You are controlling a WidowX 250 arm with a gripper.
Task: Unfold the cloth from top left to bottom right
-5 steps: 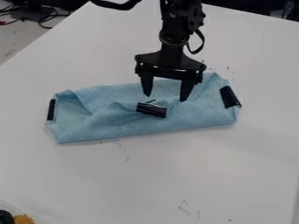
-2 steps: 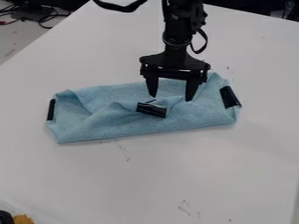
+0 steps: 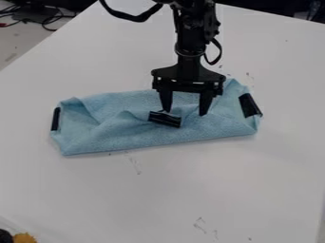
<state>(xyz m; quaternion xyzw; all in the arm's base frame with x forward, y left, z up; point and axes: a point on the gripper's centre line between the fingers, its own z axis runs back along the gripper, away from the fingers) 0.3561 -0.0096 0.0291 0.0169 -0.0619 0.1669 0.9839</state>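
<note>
My gripper (image 3: pixel 185 113) is hanging down over the cloth (image 3: pixel 120 137), fingers spread well apart and pretty much nothing between them except a view of blue fabric. So yeah, open, and I've got hold of nothing. Can't tell you if the tips are actually touching the cloth or just above it.

Taking the top of the camera view as 12 o'clock, my arm (image 3: pixel 189 35) comes in from a bit past 12. The cloth is around the middle of the view, on the white table (image 3: pixel 158 199), lying as a long folded strip from just under 9 over to just above 3. It's all creases, with slanting folds near both ends.

There's a black piece (image 3: pixel 165 119) around the cloth's middle, and one of my fingertips is right by its 12 o'clock side. Two more black bits sit at the ends: a thin strip (image 3: pixel 55 118) at the cloth's 9, and a wider patch (image 3: pixel 250 105) between its 2 and 3.

Other stuff around: a yellow thing (image 3: pixel 25 238) at the view's edge between 7 and 8, a dark rounded thing (image 3: pixel 5 236) next to it, and some cables (image 3: pixel 47 21) past the table between 10 and 11.
</note>
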